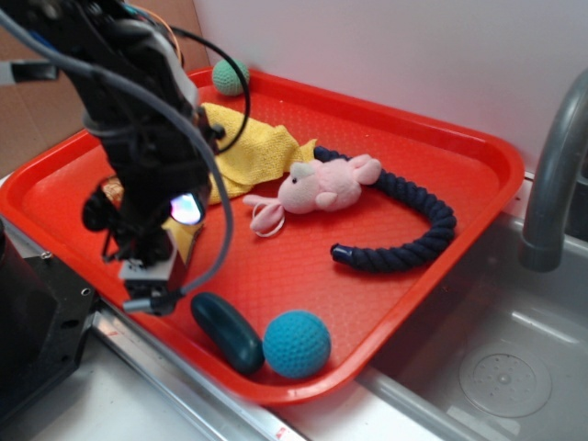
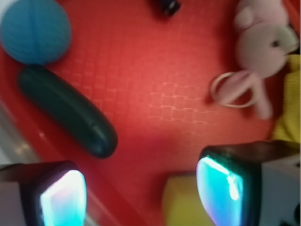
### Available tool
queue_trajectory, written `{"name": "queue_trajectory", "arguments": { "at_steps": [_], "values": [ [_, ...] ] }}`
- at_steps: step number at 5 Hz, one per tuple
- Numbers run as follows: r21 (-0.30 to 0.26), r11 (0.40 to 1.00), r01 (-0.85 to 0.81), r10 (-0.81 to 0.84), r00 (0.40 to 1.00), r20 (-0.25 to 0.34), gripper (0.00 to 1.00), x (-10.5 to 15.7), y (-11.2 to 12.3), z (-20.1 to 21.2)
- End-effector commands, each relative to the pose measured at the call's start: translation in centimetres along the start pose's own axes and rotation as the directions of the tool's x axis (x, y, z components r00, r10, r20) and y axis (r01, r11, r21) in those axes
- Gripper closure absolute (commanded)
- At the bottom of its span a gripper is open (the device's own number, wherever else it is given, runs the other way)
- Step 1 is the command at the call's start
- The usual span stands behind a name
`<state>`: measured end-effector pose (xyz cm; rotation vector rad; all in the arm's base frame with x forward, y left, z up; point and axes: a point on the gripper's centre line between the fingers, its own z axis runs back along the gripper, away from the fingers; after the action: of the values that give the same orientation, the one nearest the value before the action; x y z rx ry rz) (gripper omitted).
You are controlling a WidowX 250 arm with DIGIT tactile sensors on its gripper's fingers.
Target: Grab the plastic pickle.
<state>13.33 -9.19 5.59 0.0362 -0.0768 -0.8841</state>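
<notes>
On the red tray [image 1: 441, 165], the gripper [image 2: 141, 197] is hovering with jaws apart and empty. The plastic pickle [image 1: 227, 332] is lying at the near edge, touching the blue ball [image 1: 297, 344]. Advice: straddle its narrow width, clear of the ball.

The whole wrist view is soft and blurred. In it the blue ball [image 2: 35, 30] is cut by the top and left edges, the pink toy rabbit [image 2: 263, 47] by the top, and only the rope's [image 2: 167, 5] dark tip shows. The yellow block [image 2: 181, 200] runs off the bottom edge. In the exterior view the arm [image 1: 138, 110] hides part of the yellow cloth [image 1: 248, 147] and a small, perhaps orange, thing [image 1: 112, 190].
</notes>
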Motion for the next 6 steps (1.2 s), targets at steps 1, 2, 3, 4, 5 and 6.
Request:
{"name": "queue_trajectory", "arguments": {
  "at_steps": [1,2,3,4,5,6],
  "values": [
    [0.001,1.0,0.015,-0.015,1.0,0.024,0.0,0.1,-0.4,0.4],
    [0.001,1.0,0.015,-0.015,1.0,0.024,0.0,0.1,-0.4,0.4],
    [-0.028,0.988,0.149,-0.15,0.988,-0.03,0.0,1.1,-1.1,-1.0],
    [-0.051,0.962,0.27,-0.272,0.962,-0.039,0.0,2.3,-2.3,-1.7],
    [-0.042,0.953,0.3,-0.301,0.953,-0.037,0.0,2.9,-2.5,-2.2],
    [-0.043,0.949,0.314,-0.316,0.947,-0.058,0.0,3.9,-1.7,-3.8]
  ]
}}
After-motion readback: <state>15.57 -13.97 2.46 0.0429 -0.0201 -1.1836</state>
